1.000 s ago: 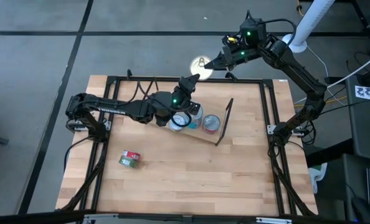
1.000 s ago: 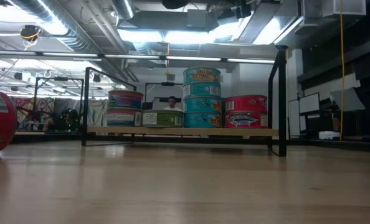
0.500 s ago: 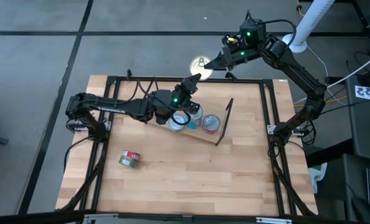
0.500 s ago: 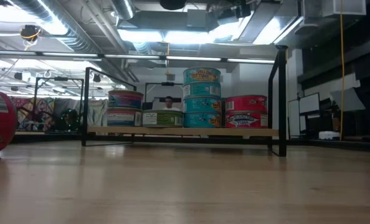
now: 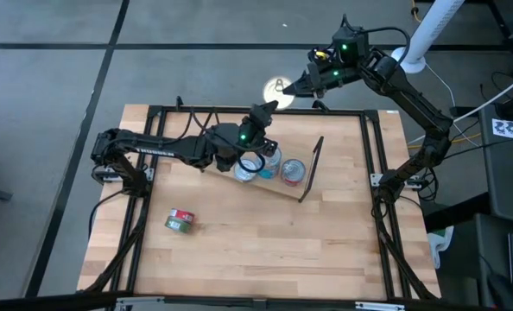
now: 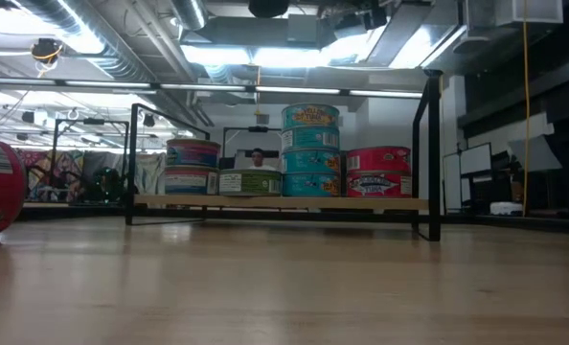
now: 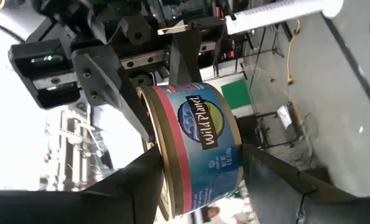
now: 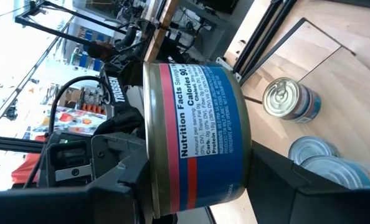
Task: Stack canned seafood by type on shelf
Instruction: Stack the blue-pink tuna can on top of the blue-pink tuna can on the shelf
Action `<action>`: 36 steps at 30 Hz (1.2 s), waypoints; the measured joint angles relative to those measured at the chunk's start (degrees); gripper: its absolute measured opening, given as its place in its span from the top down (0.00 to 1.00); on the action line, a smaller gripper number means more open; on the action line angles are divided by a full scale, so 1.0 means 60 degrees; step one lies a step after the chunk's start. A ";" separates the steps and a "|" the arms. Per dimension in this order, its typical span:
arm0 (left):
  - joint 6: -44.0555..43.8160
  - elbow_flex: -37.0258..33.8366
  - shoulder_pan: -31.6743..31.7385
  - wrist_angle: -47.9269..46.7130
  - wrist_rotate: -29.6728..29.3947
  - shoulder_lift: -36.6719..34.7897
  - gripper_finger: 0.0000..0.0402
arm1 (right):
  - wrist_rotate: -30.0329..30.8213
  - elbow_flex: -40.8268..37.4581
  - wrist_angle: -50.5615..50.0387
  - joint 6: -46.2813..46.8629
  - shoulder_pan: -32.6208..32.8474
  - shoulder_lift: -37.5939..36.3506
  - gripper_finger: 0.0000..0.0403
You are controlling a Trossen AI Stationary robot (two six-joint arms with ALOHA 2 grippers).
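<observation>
A blue can with a pink band and a gold lid is held in the air beyond the table's far edge, lid up. My right gripper reaches it from the right and my left gripper from the near-left; both are shut on it. The light-wood shelf stands mid-table. It carries two stacked blue cans, one green-label can, four stacked teal cans and two stacked red cans. A red-green can lies loose on the table, near-left. My left gripper pinches the blue can between its two fingers, one finger at the lid rim and the other at the bottom face. It comes level from the near-left. The can is lifted clear. My right gripper pinches the same can across its height, one finger at the lid edge and the other finger at the bottom. It comes level from the right. The can is lifted clear, its label side toward the wrist.
The shelf's black wire end frame stands at its right end. The left arm's wrist hangs over the cans on the shelf. Bare tabletop lies toward the near and right sides. A person sits in the room behind the shelf.
My left arm's wrist has edged slightly toward the far edge; its fingertips and the blue can have stayed in place. The right arm has kept still.
</observation>
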 joint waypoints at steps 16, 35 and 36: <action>-0.0855 -0.0007 -0.0011 0.0063 0.0207 0.0089 0.50 | -0.0416 -0.0011 -0.0369 -0.0204 0.0007 0.0077 0.53; 0.0654 -0.0029 -0.0011 0.1291 -0.0047 0.0241 0.54 | -0.1143 -0.0160 -0.0297 0.0021 -0.0004 0.0098 0.53; 0.0658 -0.0029 -0.0011 0.1298 -0.0052 0.0241 0.55 | -0.1145 -0.0160 -0.0266 0.0013 -0.0004 0.0098 0.53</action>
